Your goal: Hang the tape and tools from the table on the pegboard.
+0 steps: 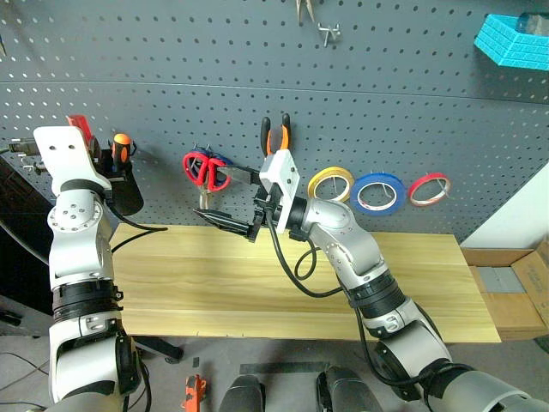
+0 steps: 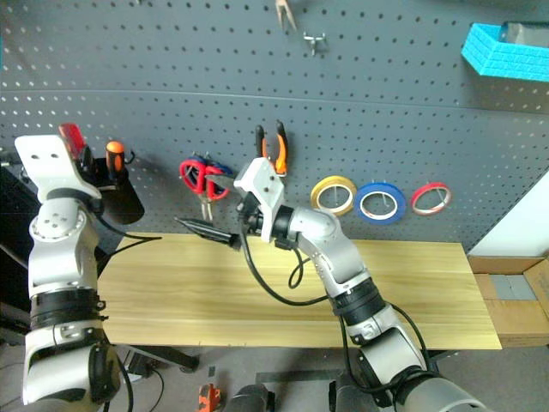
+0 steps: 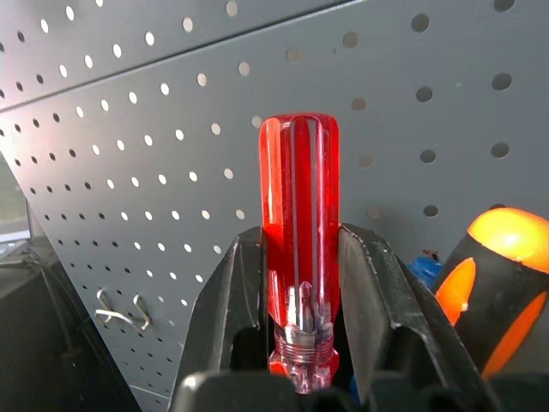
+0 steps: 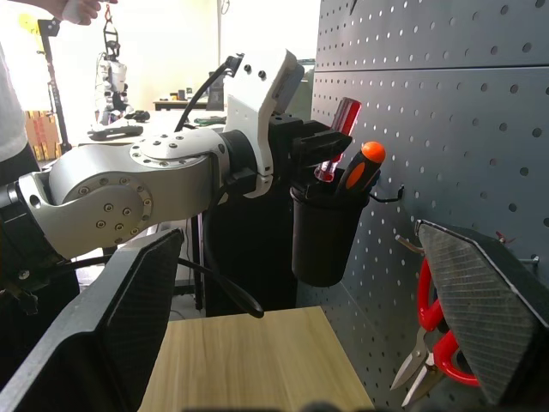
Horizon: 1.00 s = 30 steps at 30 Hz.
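My left gripper is shut on the red-handled screwdriver, held upright close to the pegboard. Its shaft dips into a black cup hung on the board, beside an orange-handled screwdriver. My right gripper stands open and holds nothing. It is above the middle of the table, pointing left, just in front of the red-handled scissors. The scissors, the pliers and the blue tape hang on the board.
A yellow tape ring and a red tape ring hang on either side of the blue one. Blue-handled scissors sit behind the red pair. A blue basket hangs top right. A cardboard box stands past the table's right end.
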### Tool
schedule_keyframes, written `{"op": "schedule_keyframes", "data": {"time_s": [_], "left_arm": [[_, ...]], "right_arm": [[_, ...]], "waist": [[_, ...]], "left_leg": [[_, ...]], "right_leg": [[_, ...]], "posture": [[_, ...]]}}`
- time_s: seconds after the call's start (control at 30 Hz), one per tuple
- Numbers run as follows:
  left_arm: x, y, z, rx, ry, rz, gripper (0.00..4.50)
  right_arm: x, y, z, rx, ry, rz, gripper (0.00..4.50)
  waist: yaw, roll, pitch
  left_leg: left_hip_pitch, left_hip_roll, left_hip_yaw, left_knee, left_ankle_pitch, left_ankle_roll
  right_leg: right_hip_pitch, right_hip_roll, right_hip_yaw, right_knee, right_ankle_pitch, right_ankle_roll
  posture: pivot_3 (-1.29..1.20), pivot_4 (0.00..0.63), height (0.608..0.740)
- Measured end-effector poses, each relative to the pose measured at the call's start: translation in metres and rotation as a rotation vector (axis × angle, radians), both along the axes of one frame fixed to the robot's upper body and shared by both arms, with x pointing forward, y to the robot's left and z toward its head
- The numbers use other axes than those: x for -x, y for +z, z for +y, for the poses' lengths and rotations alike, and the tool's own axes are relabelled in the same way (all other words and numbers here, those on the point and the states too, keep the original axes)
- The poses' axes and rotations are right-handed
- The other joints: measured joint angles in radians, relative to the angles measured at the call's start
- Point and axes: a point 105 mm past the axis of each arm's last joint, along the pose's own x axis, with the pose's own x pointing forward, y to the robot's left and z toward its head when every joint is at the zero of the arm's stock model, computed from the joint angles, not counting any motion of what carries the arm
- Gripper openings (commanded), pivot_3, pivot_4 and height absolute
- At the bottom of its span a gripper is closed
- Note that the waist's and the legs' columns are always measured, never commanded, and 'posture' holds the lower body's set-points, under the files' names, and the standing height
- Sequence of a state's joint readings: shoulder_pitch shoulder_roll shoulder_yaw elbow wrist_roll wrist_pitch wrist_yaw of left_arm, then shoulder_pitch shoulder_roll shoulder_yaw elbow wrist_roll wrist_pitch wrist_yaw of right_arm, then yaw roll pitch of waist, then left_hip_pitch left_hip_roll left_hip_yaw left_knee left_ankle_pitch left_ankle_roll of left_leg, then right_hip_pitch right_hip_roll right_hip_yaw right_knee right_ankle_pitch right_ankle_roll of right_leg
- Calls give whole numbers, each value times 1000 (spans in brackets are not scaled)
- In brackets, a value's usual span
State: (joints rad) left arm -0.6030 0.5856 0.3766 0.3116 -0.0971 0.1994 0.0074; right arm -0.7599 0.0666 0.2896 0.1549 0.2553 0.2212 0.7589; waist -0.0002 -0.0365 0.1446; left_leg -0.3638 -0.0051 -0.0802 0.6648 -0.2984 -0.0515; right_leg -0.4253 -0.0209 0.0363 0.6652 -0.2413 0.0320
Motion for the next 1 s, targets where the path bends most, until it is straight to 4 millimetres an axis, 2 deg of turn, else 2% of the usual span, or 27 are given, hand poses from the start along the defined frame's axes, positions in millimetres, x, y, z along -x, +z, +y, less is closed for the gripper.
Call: {"op": "schedule_keyframes", "data": {"time_s": [0.3,0.5,0.6,0.73,0.83,1.0], "left_arm": [[0,-1,1,13,1,5,4468],[0,-1,1,17,-2,6,4468],[1,2,-6,45,-22,-32,4468],[15,18,-24,25,-80,-98,4468],[26,22,-39,9,-131,-111,4468],[63,6,-81,42,-222,-66,4468]], "right_arm": [[1,1,0,-2,6,-17,4500],[1,1,0,-1,6,-18,4500],[0,-1,-4,14,1,-26,4500],[4,-1,-18,44,0,-73,4500],[5,-7,-29,71,-14,-73,4500],[6,-24,-68,134,-110,-18,4500]], "waist": [[1,0,0],[5,-1,0],[6,-1,0],[7,-1,-1],[8,-1,0],[13,-1,0]], "left_leg": [[0,0,0,0,0,0],[0,0,0,0,0,0],[0,0,0,0,0,0],[0,0,0,0,0,0],[0,0,1,0,-1,2],[0,1,1,0,-2,4]], "right_leg": [[0,0,0,0,0,0],[0,0,0,0,0,0],[0,0,0,0,0,0],[0,-1,1,-1,0,0],[0,-1,1,0,0,0],[1,-3,2,-1,0,0]], "posture": [[115,104,740],[119,105,740],[119,106,740],[122,112,740],[122,112,740],[127,126,740]]}}
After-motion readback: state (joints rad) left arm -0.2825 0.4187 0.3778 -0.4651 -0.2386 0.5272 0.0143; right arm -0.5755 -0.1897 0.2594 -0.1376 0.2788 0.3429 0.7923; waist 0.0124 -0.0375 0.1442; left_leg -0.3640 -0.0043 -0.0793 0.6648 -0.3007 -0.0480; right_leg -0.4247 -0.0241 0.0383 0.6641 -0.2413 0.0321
